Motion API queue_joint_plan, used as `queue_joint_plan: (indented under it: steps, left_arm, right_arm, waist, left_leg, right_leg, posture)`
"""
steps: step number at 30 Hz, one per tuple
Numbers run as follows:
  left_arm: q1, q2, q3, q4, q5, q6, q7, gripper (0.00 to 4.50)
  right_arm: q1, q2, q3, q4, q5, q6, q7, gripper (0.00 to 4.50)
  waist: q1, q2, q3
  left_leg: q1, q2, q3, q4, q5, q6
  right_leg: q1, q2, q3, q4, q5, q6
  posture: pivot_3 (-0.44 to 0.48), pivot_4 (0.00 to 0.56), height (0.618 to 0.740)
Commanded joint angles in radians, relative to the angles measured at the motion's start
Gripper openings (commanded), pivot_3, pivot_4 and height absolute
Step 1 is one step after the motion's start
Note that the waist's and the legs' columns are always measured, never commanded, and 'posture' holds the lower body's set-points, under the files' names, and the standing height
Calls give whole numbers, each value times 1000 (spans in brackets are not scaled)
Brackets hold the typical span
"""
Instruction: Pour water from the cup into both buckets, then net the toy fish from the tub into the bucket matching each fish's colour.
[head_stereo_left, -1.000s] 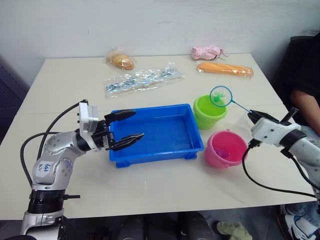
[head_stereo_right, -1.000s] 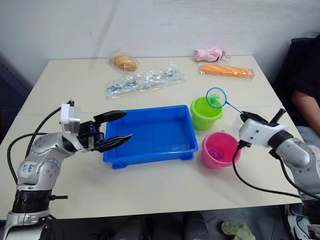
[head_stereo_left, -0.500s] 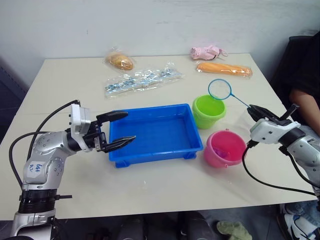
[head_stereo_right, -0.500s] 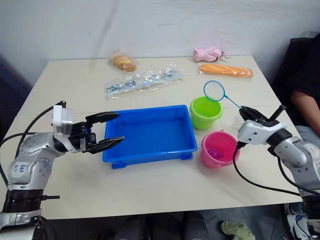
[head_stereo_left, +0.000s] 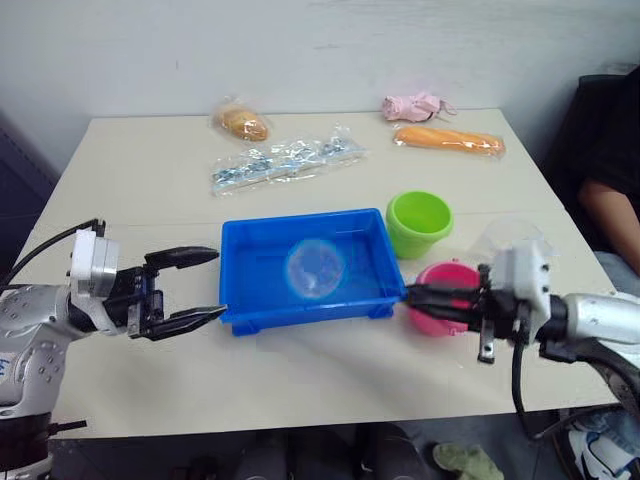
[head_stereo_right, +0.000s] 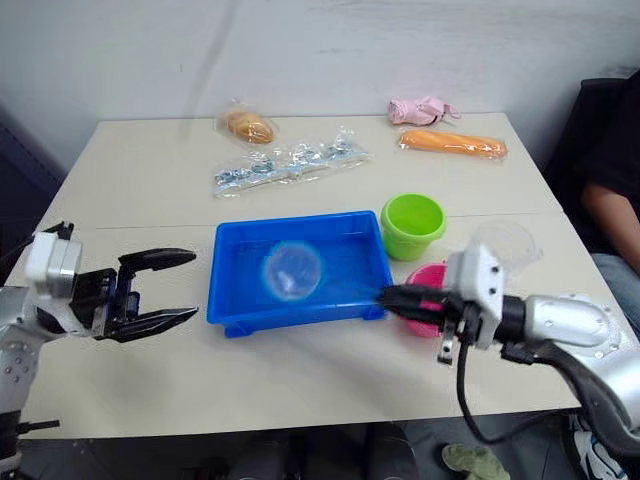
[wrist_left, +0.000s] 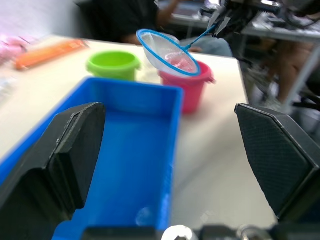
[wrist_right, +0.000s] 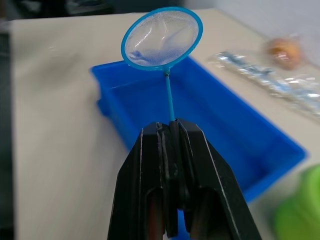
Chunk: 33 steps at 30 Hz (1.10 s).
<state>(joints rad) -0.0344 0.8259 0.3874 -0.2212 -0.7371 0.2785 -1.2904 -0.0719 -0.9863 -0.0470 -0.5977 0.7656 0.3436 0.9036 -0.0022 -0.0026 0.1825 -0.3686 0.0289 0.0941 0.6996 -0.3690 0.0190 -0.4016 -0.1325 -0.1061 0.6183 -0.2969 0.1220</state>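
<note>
**A:** Head cam first: where's this run at? I see the shallow rectangular bright blue plastic tub (head_stereo_left: 305, 270) mid-table, the lime green round plastic bucket (head_stereo_left: 420, 222) just past its far right corner and the pink round plastic bucket (head_stereo_left: 443, 300) at its near right corner.

**B:** Judging by that view, it's in the netting part. The right gripper (head_stereo_left: 412, 295) has its black fingers clamped on the thin handle of a small round blue-rimmed fishing net (head_stereo_left: 315, 268), and the hoop hangs over the middle of the tub. Can't spot any toy fish in the tub from here, and what's in the buckets is too small to tell. The clear plastic measuring cup (head_stereo_right: 505, 243) sits behind the right arm, so I'd guess pouring is done.

**A:** Left wrist cam?

**B:** The left gripper (head_stereo_left: 190, 285) sits off the tub's left end, fingers spread wide, holding nothing. Beyond them the tub floor looks bare blue and glossy. The net's mesh is pale and see-through.

**A:** Right wrist cam?

**B:** Fingers pinched together on the handle, hoop upright over the tub. Mesh looks empty. Any sorting left depends on fish I can't see.
</note>
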Motion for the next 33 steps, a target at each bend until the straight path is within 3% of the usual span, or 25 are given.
queue_joint_plan:
  steps: [1,10,15,22,26,31,32,33]
  left_arm:
    - [118,31,51,-42,51,-89,-94,4471]
    - [305,51,65,-161,52,-68,-98,4471]
    - [327,44,45,-171,73,-78,-76,4471]
    - [318,38,19,-128,98,-92,-74,4471]
    - [289,36,-2,-93,112,-111,-74,4500]
    - [256,8,6,-64,117,-121,-22,4500]
    - [257,5,13,-54,123,-123,-10,4500]
    - [263,3,22,-43,129,-130,-10,4500]
  right_arm:
    - [5,26,178,-10,-168,-63,114,0]
    - [-27,214,428,127,-443,-88,82,0]
    - [-59,331,489,288,-545,-134,51,0]
    - [-90,387,477,404,-563,-187,90,0]
    - [-102,398,464,406,-569,-207,102,1501]
    - [-81,355,387,301,-514,-192,130,4061]
    - [-66,328,359,252,-486,-173,145,4380]
    - [-49,303,326,205,-455,-154,151,4380]
  waist:
    - [-2,0,0]
    - [0,-2,-1]
    - [-2,-2,-1]
    - [-2,-2,-1]
    - [-2,-2,-1]
    - [-2,-2,-1]
    - [-1,-2,-1]
    - [0,-2,-1]
  left_leg:
    - [0,0,1,-1,0,-1]
    - [0,0,0,1,0,0]
    - [0,0,1,1,0,-1]
    - [-1,0,1,0,0,-1]
    - [-1,0,2,0,0,-1]
    - [-1,0,1,0,0,-1]
    - [-1,0,1,0,0,-1]
    - [-1,0,1,0,0,-1]
  right_leg:
    - [0,1,0,-1,0,0]
    - [-1,-1,0,0,0,-1]
    - [-1,0,0,0,-1,-2]
    - [-3,0,0,2,-1,-2]
    - [-3,1,0,3,-1,-2]
    - [-3,0,0,3,-1,-2]
    - [-3,0,0,3,-1,-2]
    - [-3,0,0,3,-1,-2]
  posture:
    - [0,150,740]
    - [0,150,740]
    - [0,150,740]
    - [0,150,740]
    - [0,150,740]
    - [0,150,740]
    - [0,150,740]
    - [0,150,740]
